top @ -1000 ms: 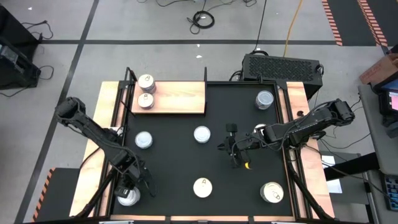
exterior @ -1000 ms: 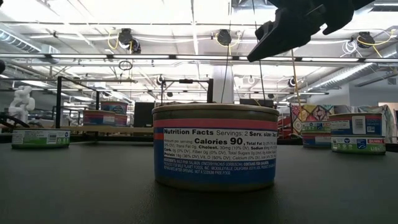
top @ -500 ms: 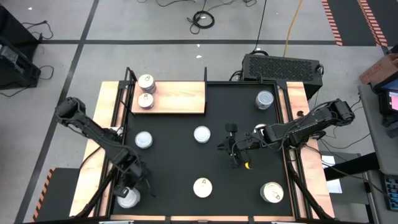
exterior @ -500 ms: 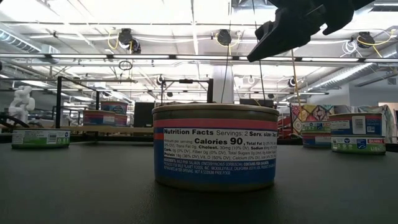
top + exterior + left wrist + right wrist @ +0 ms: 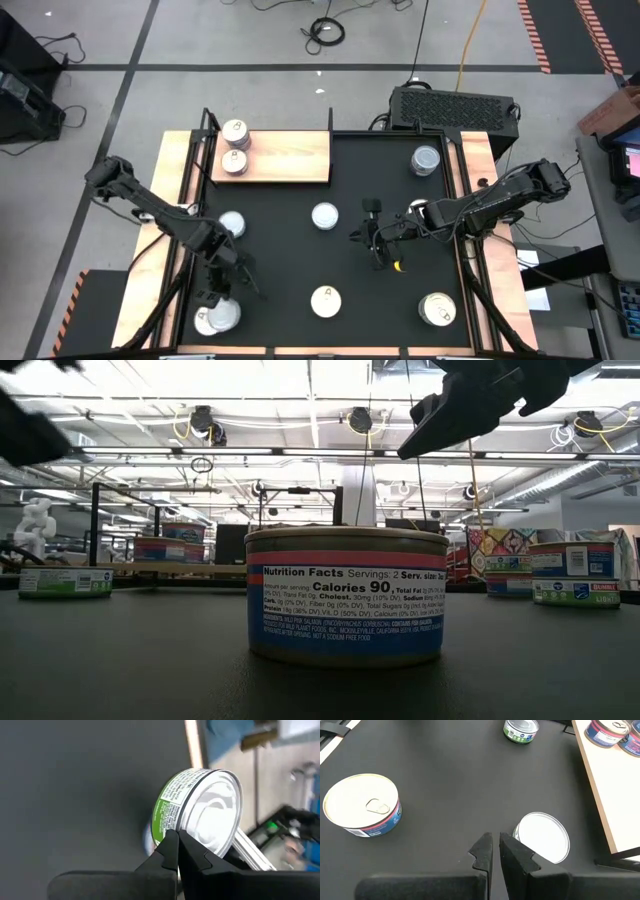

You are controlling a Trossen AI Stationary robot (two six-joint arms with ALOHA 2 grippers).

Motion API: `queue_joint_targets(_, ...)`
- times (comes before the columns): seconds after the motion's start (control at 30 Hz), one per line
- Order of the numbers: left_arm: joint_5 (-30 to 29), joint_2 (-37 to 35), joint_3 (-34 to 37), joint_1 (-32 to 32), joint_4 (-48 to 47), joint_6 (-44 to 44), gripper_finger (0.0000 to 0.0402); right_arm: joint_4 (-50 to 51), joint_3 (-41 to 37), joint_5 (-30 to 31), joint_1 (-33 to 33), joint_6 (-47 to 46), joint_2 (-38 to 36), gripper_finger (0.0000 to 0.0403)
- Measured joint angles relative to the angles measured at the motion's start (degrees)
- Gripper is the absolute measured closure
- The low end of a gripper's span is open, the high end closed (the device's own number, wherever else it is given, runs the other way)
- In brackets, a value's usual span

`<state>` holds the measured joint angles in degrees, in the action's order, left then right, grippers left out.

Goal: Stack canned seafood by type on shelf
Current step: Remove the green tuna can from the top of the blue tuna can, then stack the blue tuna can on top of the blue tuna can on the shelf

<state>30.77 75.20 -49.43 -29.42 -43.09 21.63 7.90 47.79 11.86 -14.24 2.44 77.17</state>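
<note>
Green-label tin: near-left corner of black mat, approx 7 o'clock from mat centre, just inside the mat's edge. Silver lid; green label w/ print seen in left wrist view. Held tilted above the mat in the left jaws.
Left gripper: over near-left mat, holding that tin. Jaws closed on the tin's rim.
Cream pull-tab tin: near edge, 6 o'clock. Red/blue label w/ nutrition panel fills low view.
Large silver tin: near-right corner, approx 5 o'clock.
Right gripper: right of mat centre, approx 3 o'clock, above the mat. Jaws closed, empty, per right wrist view.
Yellow item: small, on mat just near side of right gripper; type not legible.
White-lid tin: mat centre, just left of right gripper; plain lid in right wrist view.
Silver-grey tin, left: approx 9 o'clock, by left mat edge, just beside the left arm.
Silver-grey tin, far right: approx 1 o'clock, far-right corner of mat.
Shelf: pale wood board, far-left of table, approx 11 o'clock.
Shelf tins: 2 pull-tab tins at shelf's left end, side by side, one nearer, one farther. Whether either is a stack: can't tell.
Black box: vented, on floor beyond table's far-right corner.
</note>
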Motion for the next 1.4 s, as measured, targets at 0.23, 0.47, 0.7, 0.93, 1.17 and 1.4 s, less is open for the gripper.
queue_joint_targets(0.23,-2.3,3.1,0.0,5.3,7.1,-2.6,0.0401,0.0,0.0,0.0,0.0,-0.1,0.0,0.0376)
queue_joint_targets(0.47,-0.7,10.4,0.0,6.1,8.0,-2.6,0.0401,0.1,0.0,0.0,0.0,-0.2,0.0,0.0376)
queue_joint_targets(0.7,0.5,13.7,0.0,6.2,8.2,-3.4,0.0398,0.1,0.0,0.0,0.0,-0.2,0.0,0.0376)
queue_joint_targets(0.93,-0.2,13.5,0.0,6.2,8.3,-2.5,0.034,0.1,0.0,0.0,0.0,-0.2,0.0,0.0376)
queue_joint_targets(1.17,7.2,12.5,-0.2,6.9,3.3,-2.5,0.0301,0.1,0.0,0.0,0.0,-0.2,0.0,0.0376)
queue_joint_targets(1.4,7.5,8.2,0.5,3.5,-7.8,-2.5,0.0303,0.3,0.0,0.0,0.0,-0.2,0.0,0.0376)
